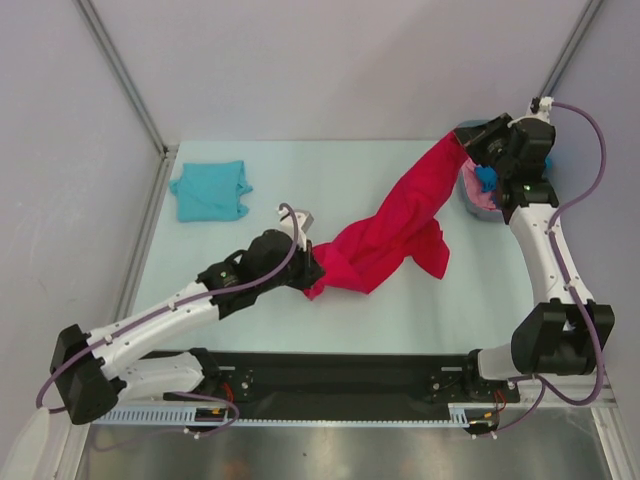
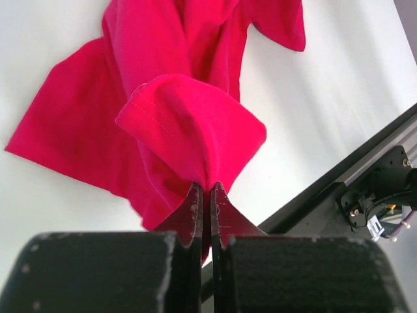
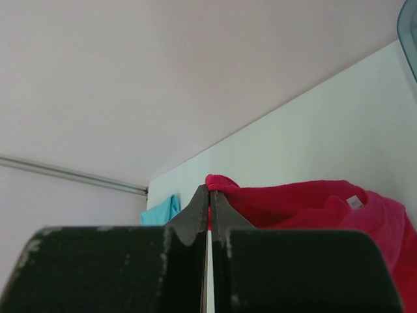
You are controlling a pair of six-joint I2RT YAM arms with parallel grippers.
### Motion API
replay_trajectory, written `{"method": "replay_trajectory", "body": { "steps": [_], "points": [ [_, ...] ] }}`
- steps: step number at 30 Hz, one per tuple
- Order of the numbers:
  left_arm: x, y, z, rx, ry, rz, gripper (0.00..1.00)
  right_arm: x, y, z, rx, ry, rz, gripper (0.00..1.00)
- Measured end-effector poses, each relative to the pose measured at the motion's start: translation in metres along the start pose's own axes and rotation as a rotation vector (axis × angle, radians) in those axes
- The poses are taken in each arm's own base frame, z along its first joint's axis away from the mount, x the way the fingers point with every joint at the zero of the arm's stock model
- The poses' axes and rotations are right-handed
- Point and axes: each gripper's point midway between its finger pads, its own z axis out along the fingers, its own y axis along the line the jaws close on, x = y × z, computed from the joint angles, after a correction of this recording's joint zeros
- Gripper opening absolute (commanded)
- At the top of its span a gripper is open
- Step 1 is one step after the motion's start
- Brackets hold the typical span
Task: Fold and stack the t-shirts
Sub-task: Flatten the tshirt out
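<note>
1. On the far left of the table [image 1: 300,320], you are seeing a teal shirt [image 1: 210,190] lying flat and loosely folded, well apart from both arms. The right wrist camera is catching only a small corner of it [image 3: 161,212] in the distance.
2. Moving right, your left claw [image 1: 312,272] is reaching low over the middle of the table. Its jaws are pressing together on the near end of the red shirt [image 1: 395,230]. The left wrist view is showing a hemmed loop of that cloth [image 2: 189,124] bulging up just beyond the fingertips.
3. Between the two arms, the red shirt is stretching as a crumpled diagonal band, low at the left and raised at the right. Its middle is sagging onto the table, and one sleeve is spreading out toward the right.
4. Farther right, your right claw [image 1: 468,145] is hanging above the far right corner. Its jaws are closing tight on the shirt's other end and holding it off the table. In the right wrist view the red cloth [image 3: 306,205] is draping away to the right of the fingertips.
5. Just beneath that wrist, a bin [image 1: 470,212] is sitting at the table's right edge, with pink cloth [image 1: 482,198] showing inside it.
</note>
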Motion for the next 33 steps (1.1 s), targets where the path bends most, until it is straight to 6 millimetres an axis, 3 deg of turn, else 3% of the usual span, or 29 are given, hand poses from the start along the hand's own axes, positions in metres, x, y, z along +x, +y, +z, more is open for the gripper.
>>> {"method": "replay_trajectory", "body": {
  "steps": [5,9,14,15,16,18,20,27,30,33],
  "points": [
    [0.016,-0.02,-0.007,0.049,-0.003,0.005,0.0,0.003,-0.007,0.008,0.01,0.006,0.006,0.0],
    [0.047,-0.043,0.002,0.096,0.049,0.03,0.07,0.004,-0.011,0.011,0.018,0.01,0.01,0.0],
    [0.083,-0.039,0.021,0.062,0.138,0.034,0.2,0.004,-0.013,0.012,0.021,0.009,0.013,0.0],
    [0.088,-0.037,0.025,0.053,0.15,0.033,0.27,0.003,-0.014,0.012,0.022,0.007,0.015,0.0],
    [0.092,-0.036,0.028,0.046,0.16,0.031,0.43,0.002,-0.014,0.012,0.024,0.004,0.016,0.0],
    [0.1,-0.035,0.033,0.035,0.179,0.027,0.61,0.0,-0.015,0.012,0.025,0.0,0.016,0.0],
    [0.107,-0.035,0.038,0.028,0.194,0.028,0.98,-0.002,-0.016,0.012,0.026,-0.004,0.017,0.0],
    [0.111,-0.028,0.043,-0.031,0.181,0.015,1.0,-0.002,-0.018,0.012,0.028,-0.006,0.018,0.0],
    [0.102,-0.01,0.042,-0.103,0.151,-0.001,1.0,-0.001,-0.02,0.014,0.029,-0.006,0.018,0.0],
    [0.079,0.016,0.042,-0.18,0.098,-0.049,1.0,0.002,-0.024,0.015,0.036,0.001,0.02,0.0]
  ]
}}
